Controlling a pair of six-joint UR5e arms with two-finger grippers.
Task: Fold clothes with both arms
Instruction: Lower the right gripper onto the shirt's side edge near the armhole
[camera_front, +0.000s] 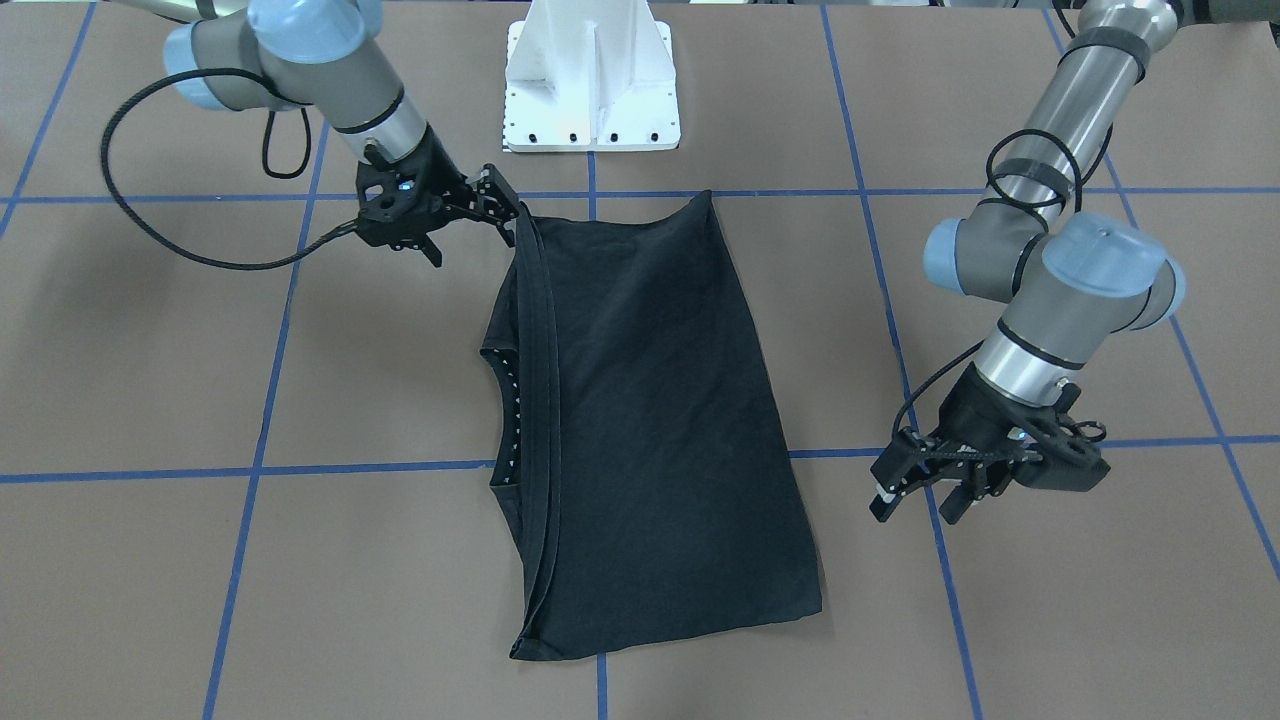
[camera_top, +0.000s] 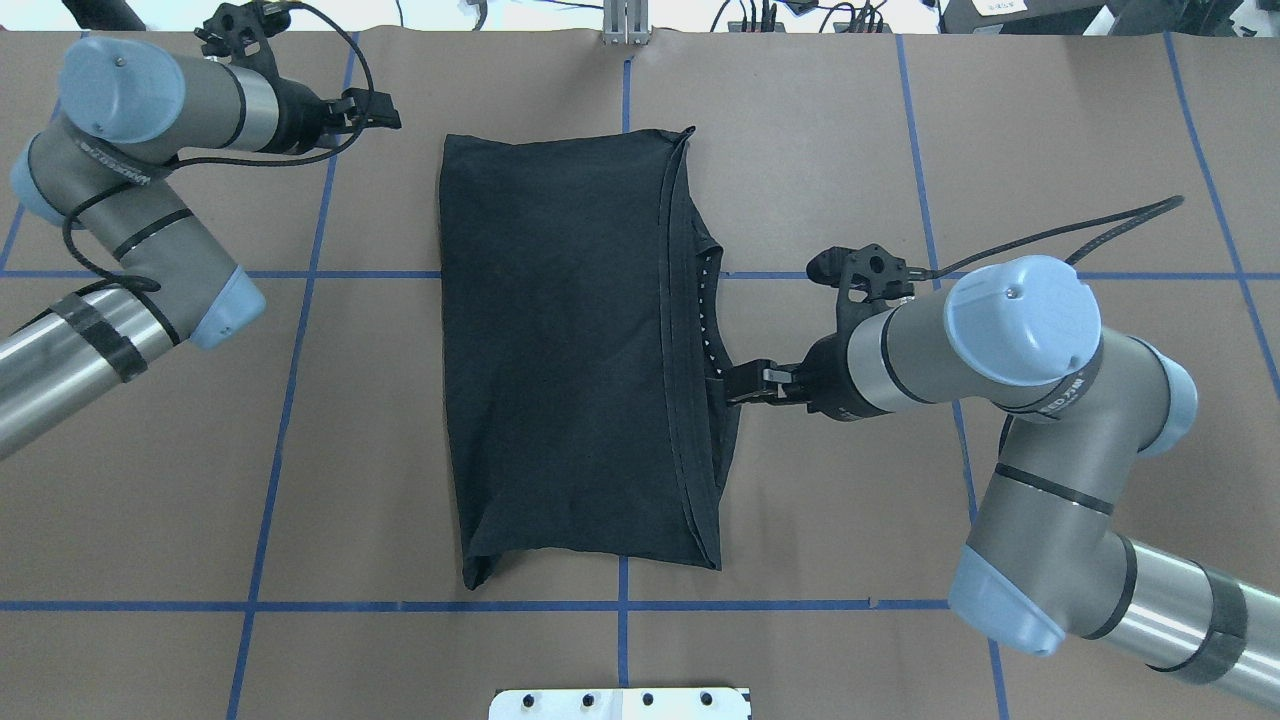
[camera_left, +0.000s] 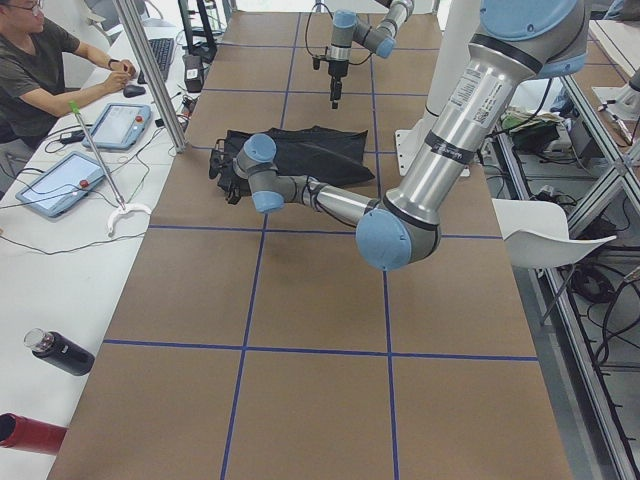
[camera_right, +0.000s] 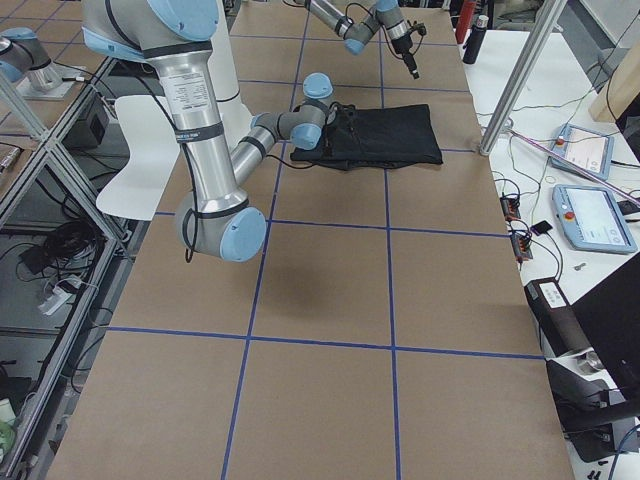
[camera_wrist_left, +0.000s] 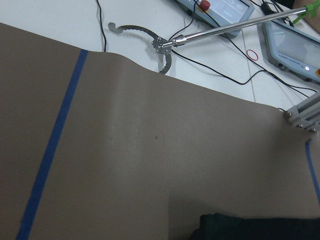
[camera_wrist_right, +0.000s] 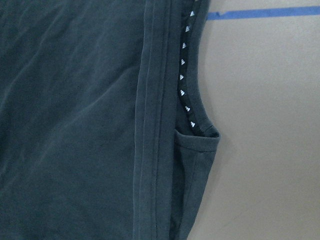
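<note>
- The black T-shirt (camera_top: 570, 350) lies at the middle of the table (camera_top: 850, 150), already brought in to a long oblong of several layers. No sleeve sticks out and the plain black side is turned up.
- In the overhead view, stacked edges run along its 3 o'clock side, where the collar (camera_wrist_right: 186, 80), with its tape of small white triangles, peeks out.
- The right gripper (camera_top: 740, 385) is found at that 3 o'clock edge. Its jaws are open above the fabric there.
- The left gripper (camera_front: 920, 497) is held over bare table, well apart from the shirt, at about 10 o'clock of it in the overhead view. Its jaws are released and nothing is carried.
- The lengthwise folds are judged done. A crosswise fold to halve the oblong is judged to be left, and for this a hold by both grippers would be needed.
</note>
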